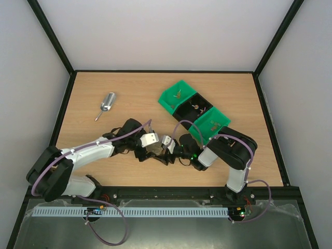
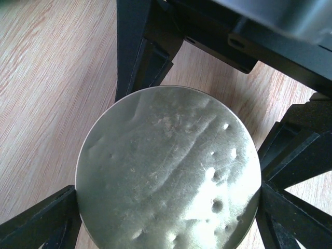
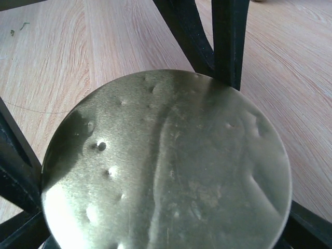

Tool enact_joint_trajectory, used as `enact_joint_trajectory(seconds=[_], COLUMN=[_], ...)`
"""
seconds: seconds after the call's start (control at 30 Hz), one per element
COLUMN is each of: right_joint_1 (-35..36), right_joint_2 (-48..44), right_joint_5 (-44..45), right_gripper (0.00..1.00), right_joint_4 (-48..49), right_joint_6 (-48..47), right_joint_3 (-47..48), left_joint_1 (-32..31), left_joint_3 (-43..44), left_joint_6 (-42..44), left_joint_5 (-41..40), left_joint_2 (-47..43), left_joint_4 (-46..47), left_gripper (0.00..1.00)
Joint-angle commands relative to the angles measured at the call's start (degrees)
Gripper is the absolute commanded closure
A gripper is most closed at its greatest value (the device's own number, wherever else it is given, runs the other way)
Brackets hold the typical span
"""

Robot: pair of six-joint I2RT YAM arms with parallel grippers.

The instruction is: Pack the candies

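Observation:
A round dented metal tin point(image 1: 158, 148) is held between both grippers just above the table, near its front middle. In the left wrist view its flat round face point(image 2: 166, 171) fills the frame. My left gripper point(image 2: 168, 212) is shut on its sides, with fingers point(image 2: 46, 223) at either edge. In the right wrist view the same face of the tin shows, and my right gripper point(image 3: 166, 218) is shut on it too. A few tiny candies point(image 1: 179, 95) lie in the bins at the back right; they are too small to tell colours.
Three bins stand in a diagonal row at the back right: a green one point(image 1: 168, 101), a dark one point(image 1: 188, 110) and a green one point(image 1: 220, 116). A small metal scoop point(image 1: 106, 104) lies at the back left. The right arm's elbow is close to the nearest green bin.

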Motion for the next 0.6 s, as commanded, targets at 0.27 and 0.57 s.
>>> enact_joint_trajectory(seconds=[0.27,0.57], right_joint_1=[0.4,0.4], right_joint_2=[-0.5,-1.6], right_joint_5=[-5.0,-9.6], right_gripper=[0.48,0.51], right_joint_4=[-3.0,-4.5], right_joint_6=[-5.4,-8.2], right_joint_3=[-1.7,-2.5], left_joint_1=[1.5,5.8], left_joint_3=[1.5,14.7], left_joint_6=[20.1,39.8], left_joint_5=[10.4,16.5], left_joint_2=[0.4,12.4], left_joint_4=[-9.6,-27.0], left_gripper=[0.23,0.22])
